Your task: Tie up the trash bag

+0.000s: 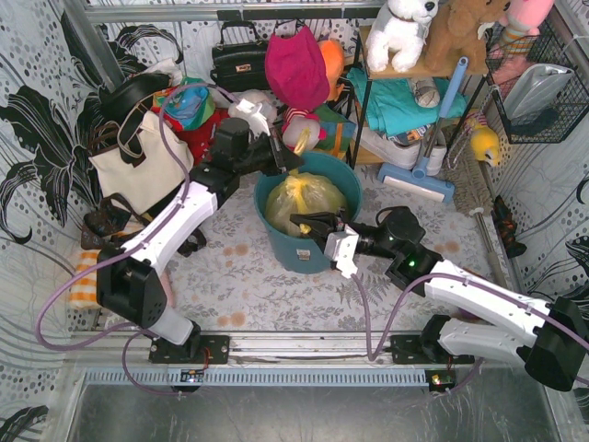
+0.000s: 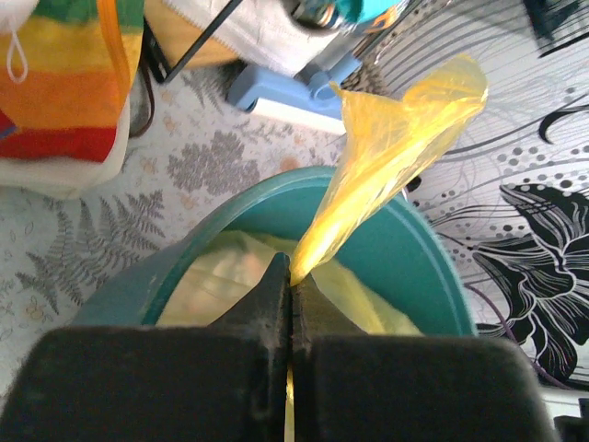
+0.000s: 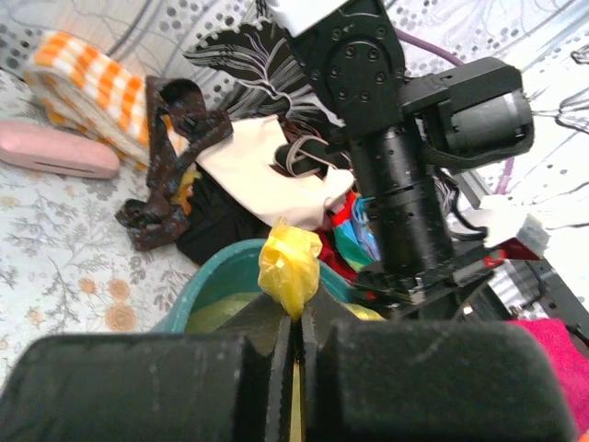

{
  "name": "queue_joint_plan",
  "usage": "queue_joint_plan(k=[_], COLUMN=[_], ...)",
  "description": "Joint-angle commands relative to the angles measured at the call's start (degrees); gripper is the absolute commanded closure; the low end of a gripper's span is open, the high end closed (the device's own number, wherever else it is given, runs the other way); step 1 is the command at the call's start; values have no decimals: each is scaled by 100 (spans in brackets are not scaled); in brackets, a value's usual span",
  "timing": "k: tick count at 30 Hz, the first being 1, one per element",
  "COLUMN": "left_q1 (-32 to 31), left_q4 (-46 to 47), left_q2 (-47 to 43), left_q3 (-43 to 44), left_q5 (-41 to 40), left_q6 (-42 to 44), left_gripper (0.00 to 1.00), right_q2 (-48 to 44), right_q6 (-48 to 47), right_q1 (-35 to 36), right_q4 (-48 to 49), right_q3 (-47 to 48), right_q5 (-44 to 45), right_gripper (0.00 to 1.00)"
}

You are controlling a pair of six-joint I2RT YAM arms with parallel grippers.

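The yellow-green trash bag (image 1: pixel 304 198) sits inside a teal round bucket (image 1: pixel 342 184) at mid table. My left gripper (image 1: pixel 291 164) reaches over the bucket's far rim and is shut on one flap of the bag, which sticks up beyond the jaws (image 1: pixel 301 138). In the left wrist view the flap (image 2: pixel 396 147) fans out from the shut gripper (image 2: pixel 292 276) above the bucket (image 2: pixel 433 267). My right gripper (image 1: pixel 304 224) is at the near rim, shut on another bunched bag corner (image 3: pixel 290 262) that pokes out past the gripper (image 3: pixel 299 318).
A cream tote with black straps (image 1: pixel 138 166) stands left of the bucket. A black handbag (image 1: pixel 241 60), a pile of coloured clothes (image 1: pixel 296 64) and a shelf with plush toys (image 1: pixel 400 32) stand behind. A blue floor sweeper (image 1: pixel 419 175) lies at the right. A pink case (image 3: pixel 55 149) lies on the mat.
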Motion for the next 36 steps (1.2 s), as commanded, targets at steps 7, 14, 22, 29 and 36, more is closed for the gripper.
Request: queue_joint_plan(k=[7,14,22,29,36], left_q1=[-127,-143,-81,-81,-82], left_q4=[839,1312,1071,1110,1379], left_q2=[-372,-230,206,153,224], left_q3=[891,-71,629,1453,687], left_q5=[-92,-144,-233,-116,-193], left_q6=[3,-101,147,73,71], left_gripper=[100,100,100,100,100], right_q2=[-503,-1090,-1130,-1011,-1211], right_q6=[1254,2856,3301,3521,4190], right_q1=[-13,-1,0,112,305], right_q4=[-1192,-389,103,122,634], right_q3=[1255,-209,-368,278,-833], right_q5=[-1379,-1278,-1373,-1743,-1213], right_gripper=[100,100,100,100,100])
